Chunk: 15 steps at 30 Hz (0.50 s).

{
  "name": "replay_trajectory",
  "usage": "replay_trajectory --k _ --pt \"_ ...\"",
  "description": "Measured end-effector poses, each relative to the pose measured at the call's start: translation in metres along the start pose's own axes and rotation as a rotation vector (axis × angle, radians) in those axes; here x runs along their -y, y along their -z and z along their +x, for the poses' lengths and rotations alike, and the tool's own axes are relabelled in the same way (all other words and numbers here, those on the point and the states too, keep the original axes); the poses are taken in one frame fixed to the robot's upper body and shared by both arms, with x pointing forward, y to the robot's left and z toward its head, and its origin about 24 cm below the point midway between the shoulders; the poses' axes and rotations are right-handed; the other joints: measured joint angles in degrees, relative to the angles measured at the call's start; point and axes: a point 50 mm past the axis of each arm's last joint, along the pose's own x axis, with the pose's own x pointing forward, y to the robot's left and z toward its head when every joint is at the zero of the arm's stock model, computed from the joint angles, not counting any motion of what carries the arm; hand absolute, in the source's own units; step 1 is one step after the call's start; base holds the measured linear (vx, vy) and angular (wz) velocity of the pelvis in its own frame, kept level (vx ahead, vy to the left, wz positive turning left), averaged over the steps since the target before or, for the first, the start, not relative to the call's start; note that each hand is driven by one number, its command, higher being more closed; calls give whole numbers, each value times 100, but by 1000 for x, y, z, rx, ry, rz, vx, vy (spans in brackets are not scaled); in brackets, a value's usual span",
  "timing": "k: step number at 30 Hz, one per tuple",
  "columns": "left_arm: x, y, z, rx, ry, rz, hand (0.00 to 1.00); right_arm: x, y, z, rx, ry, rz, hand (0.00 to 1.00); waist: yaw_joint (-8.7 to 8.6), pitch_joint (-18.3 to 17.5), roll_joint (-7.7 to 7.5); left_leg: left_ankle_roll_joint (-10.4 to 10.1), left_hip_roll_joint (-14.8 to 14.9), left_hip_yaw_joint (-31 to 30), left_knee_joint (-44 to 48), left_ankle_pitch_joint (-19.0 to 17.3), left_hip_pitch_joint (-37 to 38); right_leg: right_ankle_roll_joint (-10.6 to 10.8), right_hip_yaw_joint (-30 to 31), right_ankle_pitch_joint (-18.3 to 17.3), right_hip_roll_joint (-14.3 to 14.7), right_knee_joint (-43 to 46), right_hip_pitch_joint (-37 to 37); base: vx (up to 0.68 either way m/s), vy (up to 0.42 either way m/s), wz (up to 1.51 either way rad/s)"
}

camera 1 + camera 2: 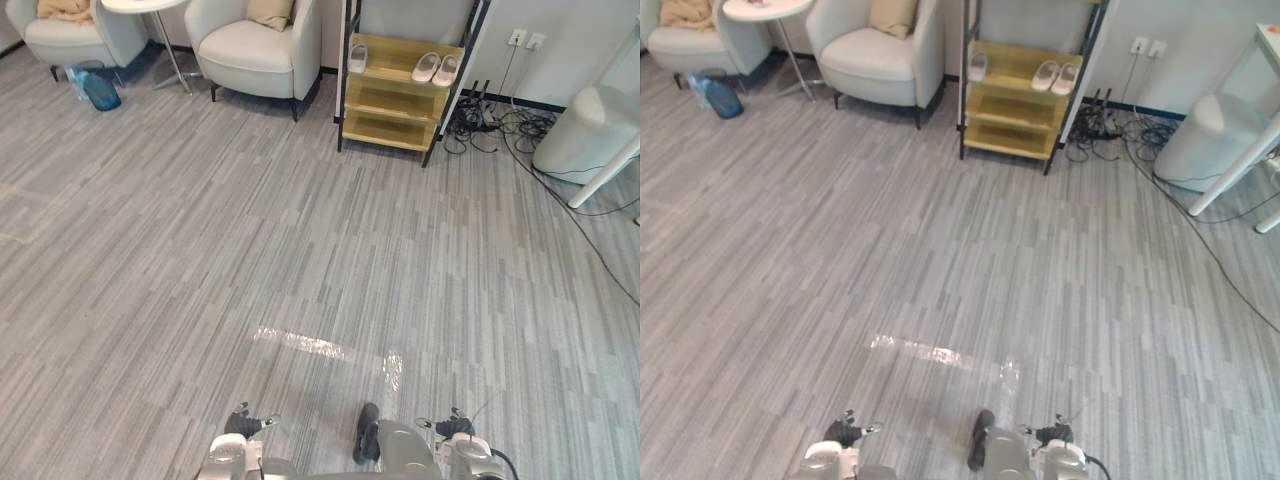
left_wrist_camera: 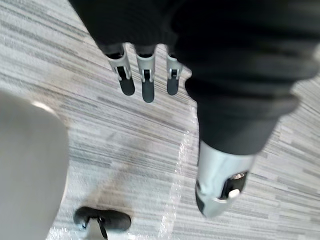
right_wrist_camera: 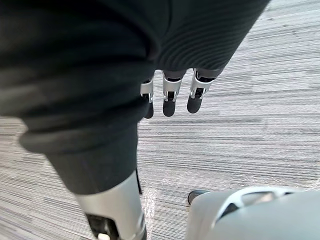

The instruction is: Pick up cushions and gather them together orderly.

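A tan cushion [image 1: 270, 11] leans on the back of a pale armchair [image 1: 250, 55] at 12 o'clock, far across the grey floor [image 1: 300, 250]. A crumpled tan blanket [image 1: 64, 9] lies on another armchair [image 1: 70, 42] at 11 o'clock, with a round tabletop [image 1: 140, 5] between the chairs. A yellow shelf [image 1: 400, 95] holding slippers [image 1: 435, 68] stands at 1 o'clock. The left robot hand [image 2: 145, 82] and the right robot hand [image 3: 169, 97] hang over the floor, fingers straight and apart, holding nothing.

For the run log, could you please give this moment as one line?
left hand: open, empty | right hand: open, empty | cushion: on armchair, far off, untouched
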Motion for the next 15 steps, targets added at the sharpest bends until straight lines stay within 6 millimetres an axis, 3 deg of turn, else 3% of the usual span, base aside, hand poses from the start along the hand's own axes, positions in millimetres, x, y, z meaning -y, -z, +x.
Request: replay_trajectory --k 1,2,4,6,8,9,10,12,15 --pt "2 -2 0 3 5 -5 0 2 3 0 -9 8 16 0 6 33 61 -125 230 -1 930 171 -389 -76 -57 52 163 -326 336 370 -173 35" --pt "1 -3 0 8 3 -6 0 -1 10 -2 -32 4 22 0 49 50 45 -122 402 33 1621 140 -631 -118 -111 80 247 -631 736 307 -102 27" --pt "-2 -4 1 16 -6 -10 0 -3 16 -4 -42 5 26 0 69 100 -57 -119 426 188 1811 -14 -861 -144 -182 59 251 -909 1190 255 -55 11" --pt "-2 -6 1 28 -7 -12 0 -5 13 -4 -32 4 33 0 80 99 -63 -65 267 244 1283 -99 -1245 -118 -143 54 170 -1064 1392 225 26 -9" --pt "-2 -9 1 36 -6 -16 0 -4 13 -4 -34 8 53 0 95 102 -69 -58 -44 44 229 28 -1544 63 -50 31 -12 -1070 1417 274 206 -23" --pt "-4 -6 1 29 -11 -21 0 -2 20 -6 -52 22 55 0 148 93 -63 -136 -374 -161 -681 1175 -1325 396 149 -35 -160 -1103 1615 354 337 -19" --pt "-10 -9 2 39 -22 -5 0 -9 22 -7 -55 8 57 0 145 85 -249 -64 -504 -123 -724 1130 -1313 488 141 -67 -307 -1141 1662 324 297 -11" --pt "-12 -11 3 40 -26 -8 0 -14 23 -9 -59 4 63 0 165 108 -355 0 -583 -116 -705 1091 -1328 515 121 -84 -379 -1145 1682 146 114 13" --pt "-12 -10 3 37 -25 -11 0 -14 23 -9 -58 4 57 0 191 100 -369 38 -695 -112 -761 1066 -1227 569 125 -115 -474 -1163 1737 60 50 6"
